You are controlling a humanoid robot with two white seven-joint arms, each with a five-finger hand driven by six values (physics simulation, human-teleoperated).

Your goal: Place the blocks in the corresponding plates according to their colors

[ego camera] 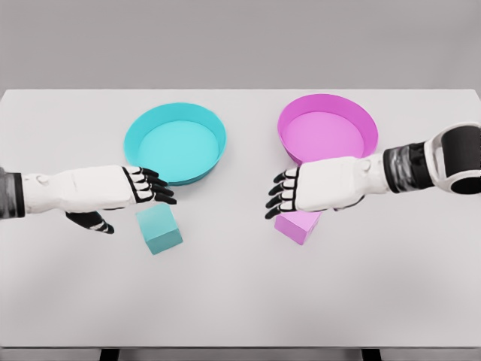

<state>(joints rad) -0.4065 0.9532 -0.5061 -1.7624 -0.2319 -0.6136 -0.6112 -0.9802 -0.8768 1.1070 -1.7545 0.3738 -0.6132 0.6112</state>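
Two smooth cubes (158,229) (295,225), round rimmed plates (175,143) (328,129), white table (240,301).

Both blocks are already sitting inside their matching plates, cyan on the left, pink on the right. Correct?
Not quite. In the head view the cyan block and pink block lie on the table, in front of the cyan plate and pink plate. Sides are right.

On the white table (240,301) there are two plates: one cyan plate (175,143) and one pink plate (328,129). There are also two blocks: one cyan block (158,229) and one pink block (298,224). Two hands are visible.
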